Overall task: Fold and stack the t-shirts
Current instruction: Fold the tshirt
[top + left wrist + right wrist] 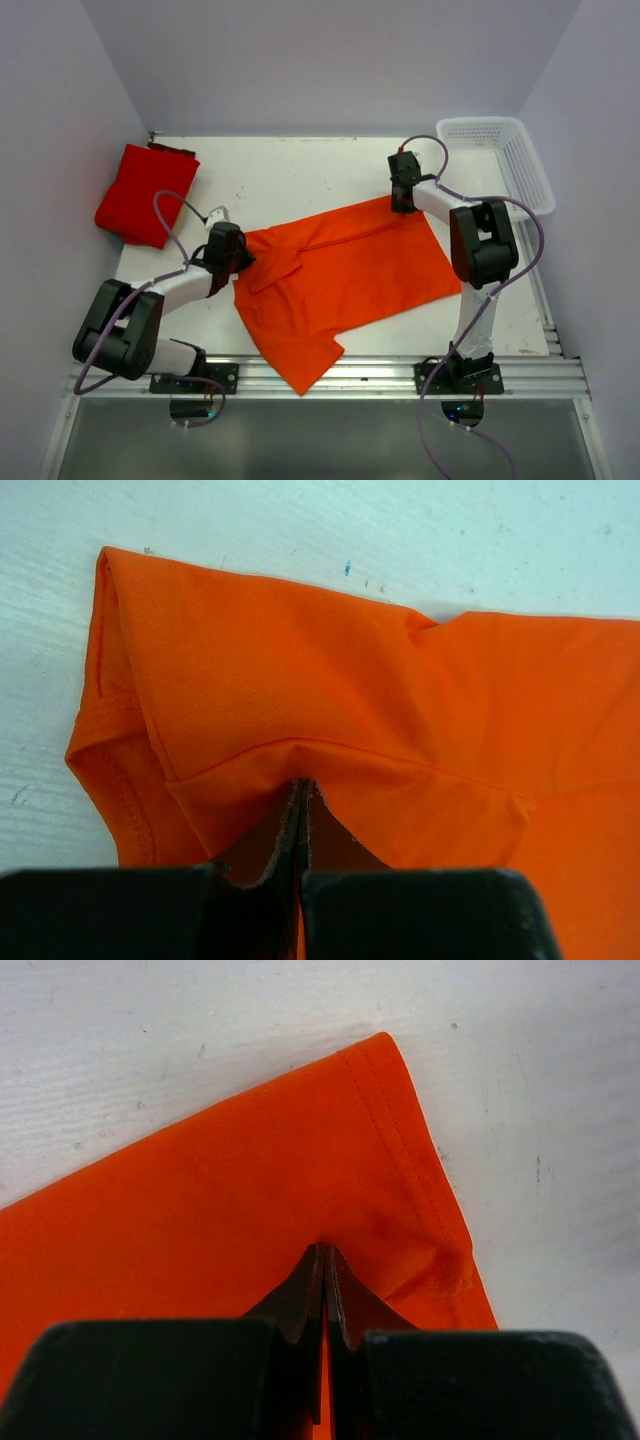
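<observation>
Orange t-shirt point(340, 270) lying spread but rumpled across the middle of the bench point(300, 170), one lobe trailing toward the near edge between the arm bases. The left pincer point(303, 790) is closed on a raised pinch of cloth at the shirt's left border, just beside a hemmed sleeve opening. The right pincer point(325, 1255) is closed on the stitched corner at the shirt's far right. Two holds at opposite ends suggest a paired lift, meant to tension the cloth so that it can be drawn flat or carried over into a fold. The red t-shirt point(143, 192) sits as a compact bundle at the far left corner, well apart from the orange one, and probably serves as the base of the stack. Bare bench shows along the far side, between the two shirts and toward the white mesh basket point(478, 122) at the far right. The near edge and the basket wall are the limits to watch.
</observation>
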{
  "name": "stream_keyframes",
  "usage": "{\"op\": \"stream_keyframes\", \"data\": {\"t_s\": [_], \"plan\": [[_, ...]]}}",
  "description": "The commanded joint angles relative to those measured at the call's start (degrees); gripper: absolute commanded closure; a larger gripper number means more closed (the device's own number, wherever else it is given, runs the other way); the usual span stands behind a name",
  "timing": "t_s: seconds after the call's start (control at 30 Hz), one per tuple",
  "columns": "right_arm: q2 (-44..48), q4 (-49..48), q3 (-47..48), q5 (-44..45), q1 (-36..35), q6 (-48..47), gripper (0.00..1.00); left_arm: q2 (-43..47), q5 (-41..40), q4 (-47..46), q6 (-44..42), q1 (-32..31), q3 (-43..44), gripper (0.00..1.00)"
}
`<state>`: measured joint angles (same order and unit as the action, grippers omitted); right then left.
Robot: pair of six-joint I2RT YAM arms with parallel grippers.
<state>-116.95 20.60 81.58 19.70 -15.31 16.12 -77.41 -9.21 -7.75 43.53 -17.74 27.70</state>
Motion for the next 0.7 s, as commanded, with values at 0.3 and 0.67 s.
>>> {"op": "stream_keyframes", "data": {"t_s": [0.3, 0.67], "plan": [[4.3, 0.1, -1.5, -0.9, 0.4, 0.9, 1.00, -10.1, -1.5, -1.2, 1.3, 5.2, 5.5, 1.00], [5.8, -0.3, -3.8, -1.5, 0.3, 1.9, 1.00, -23.9, 5.0, 1.6, -5.7, 11.0, 22.5, 1.00]]}}
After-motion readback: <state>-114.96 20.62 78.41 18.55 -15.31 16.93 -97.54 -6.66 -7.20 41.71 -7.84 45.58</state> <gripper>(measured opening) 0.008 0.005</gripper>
